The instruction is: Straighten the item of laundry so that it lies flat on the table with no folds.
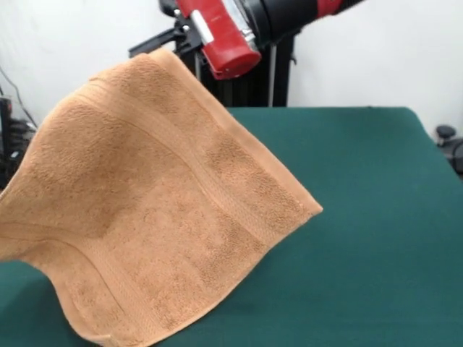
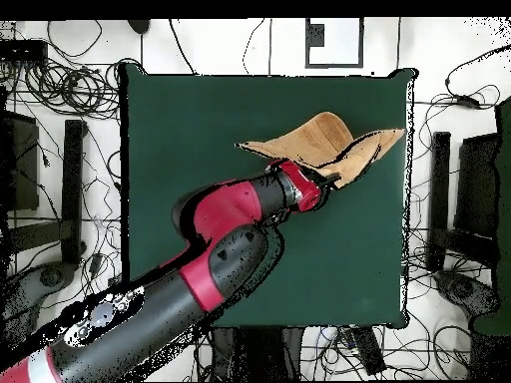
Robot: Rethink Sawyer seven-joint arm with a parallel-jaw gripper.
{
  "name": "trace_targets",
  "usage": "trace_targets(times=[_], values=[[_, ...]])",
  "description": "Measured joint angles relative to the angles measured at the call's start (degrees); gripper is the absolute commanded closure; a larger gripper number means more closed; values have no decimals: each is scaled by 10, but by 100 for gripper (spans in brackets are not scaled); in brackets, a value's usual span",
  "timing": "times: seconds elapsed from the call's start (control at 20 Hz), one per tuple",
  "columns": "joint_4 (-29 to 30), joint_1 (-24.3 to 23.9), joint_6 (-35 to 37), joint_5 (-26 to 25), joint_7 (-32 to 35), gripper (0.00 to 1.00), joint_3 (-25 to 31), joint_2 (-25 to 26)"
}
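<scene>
The towel [image 1: 159, 210] hangs in the air below and in front of the claw, draped corner-down, so that its lowest corner and the fold beside it seem to brush the green surface [image 1: 376, 231] or hang just above it. Its free corner points out sideways, well clear of the claw. The cloth sags in a broad curve and a woven band runs slantwise across it, so it reads as soft, light terry with no stiffness of its own: it will follow whatever point is lifted and crumple wherever it is let down fast. The nap looks grippy, not slippery, and nothing about it is fragile.

Its top corner rises to the claw [image 2: 332, 180] at the end of the red arm [image 1: 221, 36]. From above, the claw's tip meets the cloth's edge, so it is probably pinching that corner, though the fingers themselves are hidden behind the towel and the wrist, and I cannot tell how they stand.

A hemmed corner seems the right hold, since the hem is thicker and gives purchase. My judgement is that dragging the hanging cloth slowly across the surface, away from the trailing corner, would lay it flat.
</scene>
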Motion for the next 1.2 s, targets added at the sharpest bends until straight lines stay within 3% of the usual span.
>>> trace_targets(times=[0.8, 1.2], values=[[34, 85, 149, 10, 160, 100, -6, 53], [37, 87, 160, 10, 186, 100, -6, 53]])
